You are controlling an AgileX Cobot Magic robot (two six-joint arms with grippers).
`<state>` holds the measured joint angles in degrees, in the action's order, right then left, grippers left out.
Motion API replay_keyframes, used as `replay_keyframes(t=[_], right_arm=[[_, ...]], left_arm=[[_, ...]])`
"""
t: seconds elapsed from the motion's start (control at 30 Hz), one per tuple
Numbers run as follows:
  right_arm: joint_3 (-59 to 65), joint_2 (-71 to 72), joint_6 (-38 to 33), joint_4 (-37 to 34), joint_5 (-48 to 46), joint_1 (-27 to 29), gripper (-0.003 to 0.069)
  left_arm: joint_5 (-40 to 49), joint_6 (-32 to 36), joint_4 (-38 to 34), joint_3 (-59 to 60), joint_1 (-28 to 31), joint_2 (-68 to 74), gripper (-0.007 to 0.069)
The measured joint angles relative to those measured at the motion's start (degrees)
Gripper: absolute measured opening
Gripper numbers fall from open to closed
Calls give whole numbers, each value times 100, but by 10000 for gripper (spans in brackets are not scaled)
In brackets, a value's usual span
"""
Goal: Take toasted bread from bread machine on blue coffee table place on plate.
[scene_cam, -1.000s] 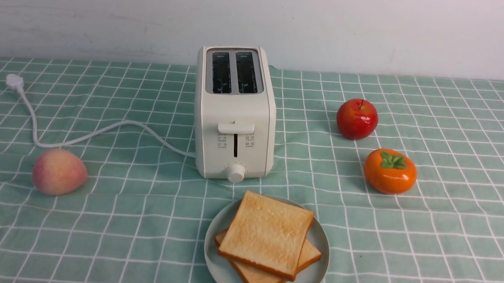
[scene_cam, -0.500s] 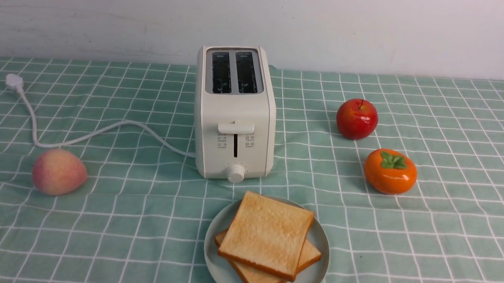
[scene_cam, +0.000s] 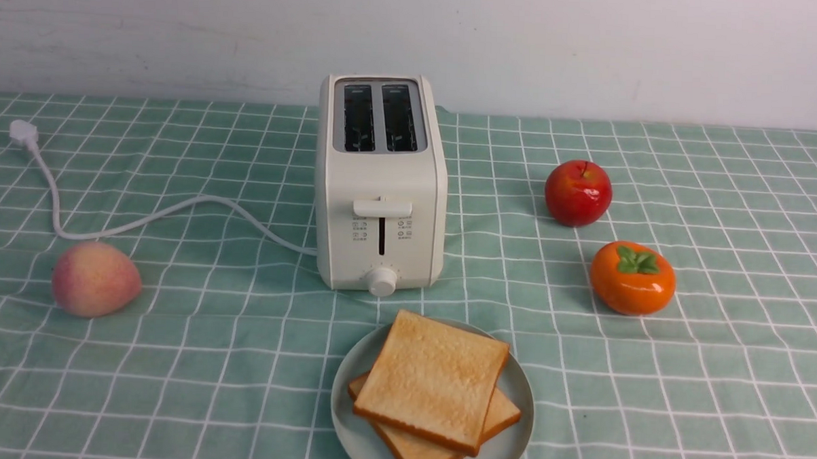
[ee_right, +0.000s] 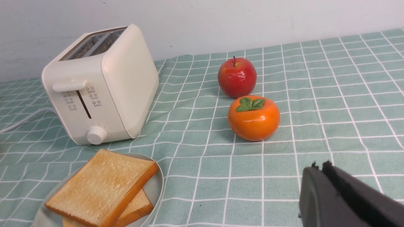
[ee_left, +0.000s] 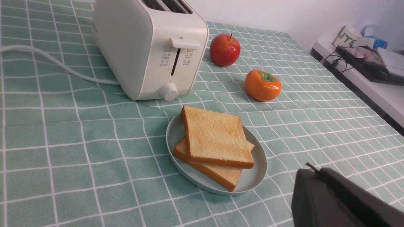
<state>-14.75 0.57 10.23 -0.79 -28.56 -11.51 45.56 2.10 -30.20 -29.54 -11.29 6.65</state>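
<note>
1. At your far left on the counter (scene_cam: 173, 357), a mint-green cloth with a white grid, you see a white plug (scene_cam: 23, 133). Its power cord (scene_cam: 144, 217) curves across the cloth to the toaster.
2. Just in front of the cord's bend lies a peach (scene_cam: 95, 278), well apart from everything else.
3. In the middle stands the cream-white toaster (scene_cam: 381, 181), upright, with its lever (scene_cam: 382, 207) at the top of its track and a round knob (scene_cam: 382, 281) at the base. Both of its slots look dark and empty from the front view.
4. Directly in front of the toaster, near the counter's front edge, you have the pale blue-green plate (scene_cam: 522, 390). The two slices of toast (scene_cam: 432, 380) lie flat on it, stacked, the upper one turned slightly so that corners of the lower one show.
5. To the right of the toaster sits a red apple (scene_cam: 578, 192), and just in front of it an orange persimmon (scene_cam: 632, 278) with a green leaf cap. The two are near each other but not touching.
6. The left tool (ee_left: 315, 168) shows only in its wrist view, to the side of the plate; its jaws are together and it grips nothing.
7. The right tool (ee_right: 320, 165) hangs over bare cloth in front of the persimmon, jaws just starting to open, empty.
</note>
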Motion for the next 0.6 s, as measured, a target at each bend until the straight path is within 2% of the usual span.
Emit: replay_keyframes(t=[0.1,0.2,0.33,0.37,0.4,0.47,0.6], right_arm=[[0,0,0,0,0,0,17],[0,0,0,0,6,0,20],[0,0,0,0,6,0,24],[0,0,0,0,6,0,25],[0,0,0,0,6,0,27],[0,0,0,0,11,0,32],[0,0,0,0,18,0,33]], left_arm=[[-141,66,159,159,5,-74,-14],[-694,51,708,496,10,-264,-14],[-1738,-901,2330,1395,10,-713,-13],[-1771,-951,2330,1395,10,-719,-13],[-2008,-1273,2887,1669,10,-730,-13],[-2368,-1672,3401,2156,10,-730,-11],[-2593,-1905,3551,2759,10,-730,-11]])
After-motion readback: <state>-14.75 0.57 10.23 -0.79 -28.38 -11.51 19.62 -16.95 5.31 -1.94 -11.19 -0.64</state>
